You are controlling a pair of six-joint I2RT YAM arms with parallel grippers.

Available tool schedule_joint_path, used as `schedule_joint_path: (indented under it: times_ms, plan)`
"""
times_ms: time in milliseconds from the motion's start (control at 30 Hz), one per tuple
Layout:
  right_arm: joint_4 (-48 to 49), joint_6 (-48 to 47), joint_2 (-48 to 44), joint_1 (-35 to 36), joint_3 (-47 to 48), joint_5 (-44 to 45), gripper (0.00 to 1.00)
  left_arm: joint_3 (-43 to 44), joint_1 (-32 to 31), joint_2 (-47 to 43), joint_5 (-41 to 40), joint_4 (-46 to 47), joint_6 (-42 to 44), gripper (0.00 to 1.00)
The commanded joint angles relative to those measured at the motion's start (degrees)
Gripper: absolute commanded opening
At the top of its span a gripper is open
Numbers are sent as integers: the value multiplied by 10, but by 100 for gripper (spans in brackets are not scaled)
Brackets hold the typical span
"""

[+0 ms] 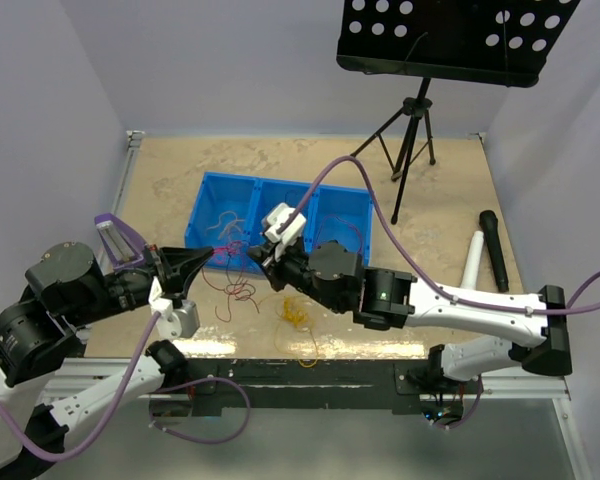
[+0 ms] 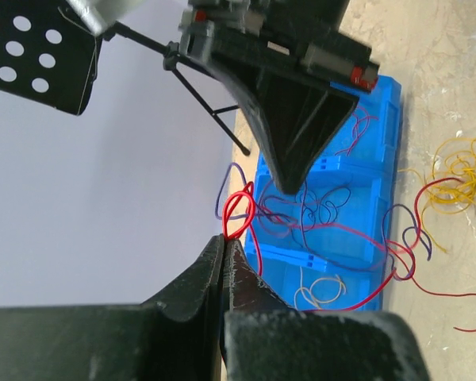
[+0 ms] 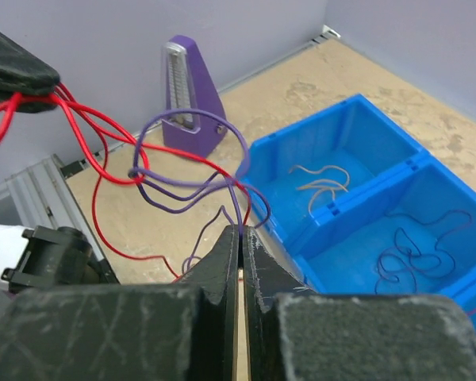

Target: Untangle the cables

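Observation:
My left gripper (image 2: 224, 238) is shut on a red cable (image 2: 239, 210) and holds it above the table. My right gripper (image 3: 243, 228) is shut on a purple cable (image 3: 192, 151) that is looped through the red cable (image 3: 95, 127). In the top view the two grippers, left (image 1: 212, 258) and right (image 1: 258, 256), face each other close together at the front edge of the blue bin (image 1: 212, 196). An orange-yellow cable (image 1: 296, 315) lies bunched on the table. A pale cable (image 3: 324, 181) and a dark purple cable (image 3: 412, 246) lie in separate bin compartments.
A purple metronome (image 3: 187, 91) stands at the table's left side. A black music stand (image 1: 450, 40) on a tripod (image 1: 410, 130) is at the back right. A black microphone (image 1: 495, 250) and a white one (image 1: 472, 260) lie at the right.

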Motion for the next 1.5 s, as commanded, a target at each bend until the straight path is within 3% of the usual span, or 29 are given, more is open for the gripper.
schedule_joint_path:
  times_ms: [0, 233, 433, 667, 1000, 1200, 1467]
  plan:
    - [-16, 45, -66, -13, -36, 48, 0, -33, 1, -18, -42, 31, 0, 0]
    - [-75, 100, -179, -39, -101, 75, 0, -110, 1, -42, -161, 85, 6, 0]
    - [-126, 116, -237, -72, -97, 103, 0, -144, 1, -46, -207, 88, 8, 0]
    - [-186, 132, -245, -122, -51, 217, 0, -175, 1, -51, -255, 68, 32, 0]
    - [-171, 63, -273, -139, 55, 345, 0, -239, 1, -76, -289, 7, 77, 0]
    - [-164, 56, -237, -139, 85, 306, 0, -231, 1, -78, -271, 5, 68, 0]
    - [-96, 68, -138, -141, 68, 239, 0, -128, 1, -60, -220, 12, 29, 0]
